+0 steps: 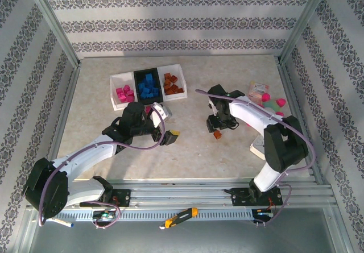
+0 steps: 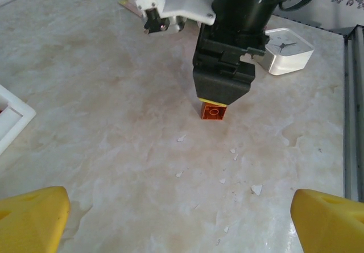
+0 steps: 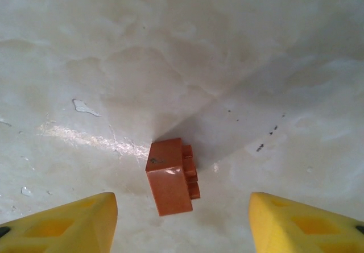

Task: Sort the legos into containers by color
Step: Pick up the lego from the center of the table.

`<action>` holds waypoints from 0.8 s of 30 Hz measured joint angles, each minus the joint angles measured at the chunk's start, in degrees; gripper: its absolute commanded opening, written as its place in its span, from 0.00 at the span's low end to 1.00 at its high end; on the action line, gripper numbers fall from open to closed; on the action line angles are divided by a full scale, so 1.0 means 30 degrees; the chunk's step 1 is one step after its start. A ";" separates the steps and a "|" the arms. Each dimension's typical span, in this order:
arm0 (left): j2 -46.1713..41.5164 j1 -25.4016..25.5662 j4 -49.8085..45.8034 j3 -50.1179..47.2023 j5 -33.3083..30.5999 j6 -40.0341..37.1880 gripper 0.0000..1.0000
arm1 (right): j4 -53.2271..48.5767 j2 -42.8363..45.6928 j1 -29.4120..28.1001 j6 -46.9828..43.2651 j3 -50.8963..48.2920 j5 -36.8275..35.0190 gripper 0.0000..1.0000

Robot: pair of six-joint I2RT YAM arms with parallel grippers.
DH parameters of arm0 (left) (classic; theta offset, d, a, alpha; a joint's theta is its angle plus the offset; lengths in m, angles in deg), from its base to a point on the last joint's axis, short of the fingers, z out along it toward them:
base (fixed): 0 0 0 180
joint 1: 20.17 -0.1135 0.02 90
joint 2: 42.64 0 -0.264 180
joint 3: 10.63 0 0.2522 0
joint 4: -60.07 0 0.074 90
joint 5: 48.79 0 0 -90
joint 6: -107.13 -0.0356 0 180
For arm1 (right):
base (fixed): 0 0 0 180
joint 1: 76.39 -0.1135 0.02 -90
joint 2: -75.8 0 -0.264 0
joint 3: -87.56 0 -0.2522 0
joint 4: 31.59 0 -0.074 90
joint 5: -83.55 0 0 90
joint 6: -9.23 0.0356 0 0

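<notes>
While the left claw (image 2: 181,222) and right claw (image 3: 182,222) both gape, a glossy brown-orange brick (image 3: 169,176) lies studs sideways.

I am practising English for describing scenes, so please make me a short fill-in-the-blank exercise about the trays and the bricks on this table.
1. The middle tray is ____ in colour.
2. The pink legos lie in the ____ white tray.
3. One brown-orange brick lies on the table between the ____ arm's open fingers.

Missing words: black; left; right.
</notes>
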 measured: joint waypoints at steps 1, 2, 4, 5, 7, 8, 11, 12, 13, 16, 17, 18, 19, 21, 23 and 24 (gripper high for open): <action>0.0000 0.0000 -0.0007 0.0000 0.0051 -0.0007 0.99 | 0.0000 -0.0262 0.0007 0.0044 0.0000 0.0066 0.57; 0.0000 0.0000 -0.0022 0.0000 0.0073 -0.0007 0.99 | 0.0000 -0.0619 0.0007 0.0087 0.0000 0.0138 0.56; 0.0000 0.0000 -0.0073 0.0000 0.0109 -0.0007 0.99 | 0.0029 -0.1319 0.0000 0.0189 0.0000 0.0328 0.54; 0.0000 0.0000 -0.0117 0.0000 0.0124 -0.0007 0.99 | 0.0058 -0.1661 0.0000 0.0197 0.0000 0.0437 0.52; 0.0000 0.0000 -0.0153 0.0000 0.0124 0.0000 0.99 | 0.0168 -0.2178 0.0000 0.0182 -0.0007 0.0525 0.47; 0.0000 0.0000 -0.0168 0.0000 0.0124 0.0000 0.99 | 0.0226 -0.2433 0.0007 0.0189 -0.0007 0.0568 0.41; 0.0000 0.0000 -0.0175 0.0000 0.0124 0.0000 0.99 | 0.0313 -0.2900 0.0007 0.0226 -0.0007 0.0546 0.31; 0.0000 0.0000 -0.0175 0.0000 0.0124 0.0000 0.99 | 0.0342 -0.2951 0.0007 0.0233 -0.0044 0.0525 0.28; 0.0000 0.0000 -0.0175 0.0000 0.0124 0.0007 0.99 | 0.0379 -0.2951 0.0007 0.0204 -0.0087 0.0525 0.26; 0.0000 0.0000 -0.0168 0.0000 0.0102 0.0066 0.99 | 0.0423 -0.2892 0.0007 0.0233 -0.0102 0.0481 0.20; 0.0000 0.0000 -0.0168 0.0000 0.0066 0.0102 0.99 | 0.0423 -0.2863 0.0007 0.0277 -0.0109 0.0474 0.20; 0.0000 0.0007 -0.0160 0.0000 0.0044 0.0160 0.99 | 0.0444 -0.2812 0.0007 0.0277 -0.0109 0.0481 0.19; 0.0000 0.0007 -0.0146 0.0000 0.0007 0.0233 0.99 | 0.0444 -0.2732 0.0007 0.0277 -0.0109 0.0474 0.19; 0.0000 0.0007 -0.0131 0.0000 -0.0102 0.0430 0.99 | 0.0444 -0.2404 -0.0007 0.0342 -0.0066 0.0488 0.19; -0.0022 0.0007 -0.0124 -0.0015 -0.0313 0.0539 0.99 | 0.0444 -0.1982 -0.0109 0.0474 0.0255 0.0488 0.18; -0.0080 0.0007 -0.0124 -0.0058 -0.0474 0.0605 0.99 | 0.0510 -0.1792 -0.0204 0.0583 0.0648 0.0488 0.18</action>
